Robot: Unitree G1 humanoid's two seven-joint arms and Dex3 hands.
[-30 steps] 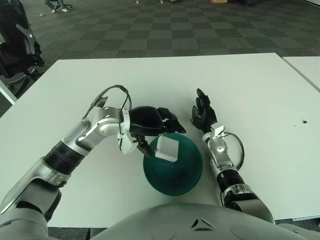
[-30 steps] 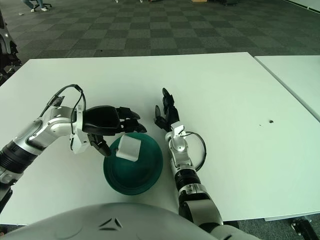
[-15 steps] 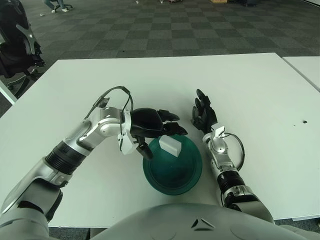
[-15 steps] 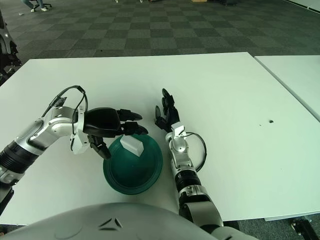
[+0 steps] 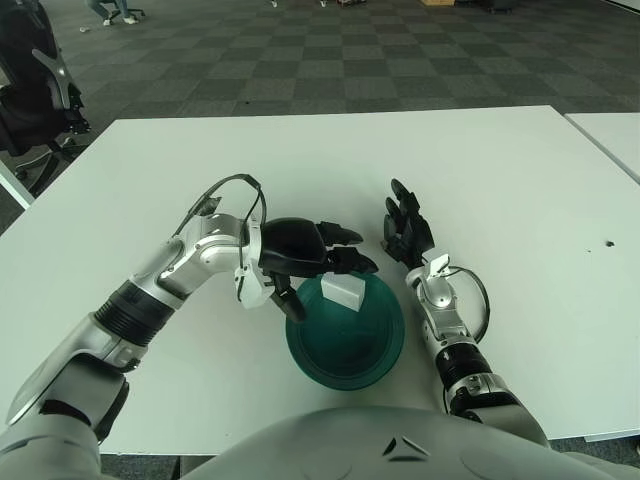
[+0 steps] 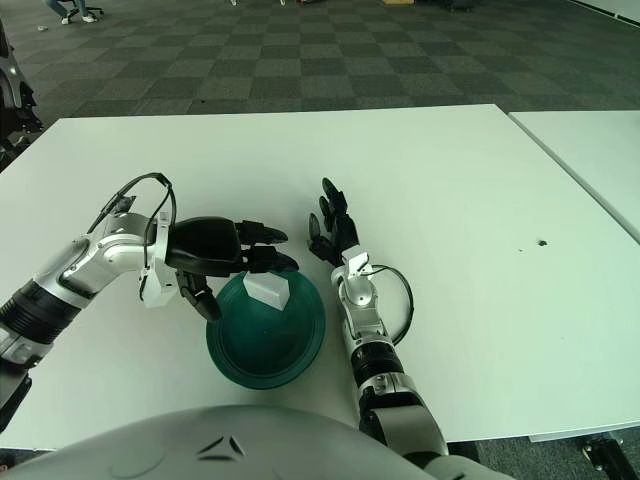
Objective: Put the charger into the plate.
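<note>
A white block charger [image 5: 342,292] rests inside the dark green plate [image 5: 345,350], against its far inner wall. My left hand [image 5: 318,258] hovers over the plate's far left rim, fingers spread just above and beside the charger, holding nothing. My right hand [image 5: 404,228] hovers over the white table just right of the plate, fingers relaxed and open. The same scene shows in the right eye view, with the charger [image 6: 267,291] in the plate [image 6: 265,342].
The white table [image 5: 520,200] stretches far and right. A second table's corner [image 5: 612,135] lies at the right edge. A black office chair [image 5: 35,95] stands off the table's far left corner.
The charger left my left hand and dropped from above the plate's rim onto its inner wall. My left fingers opened and pulled back slightly. The right hand barely moved.
</note>
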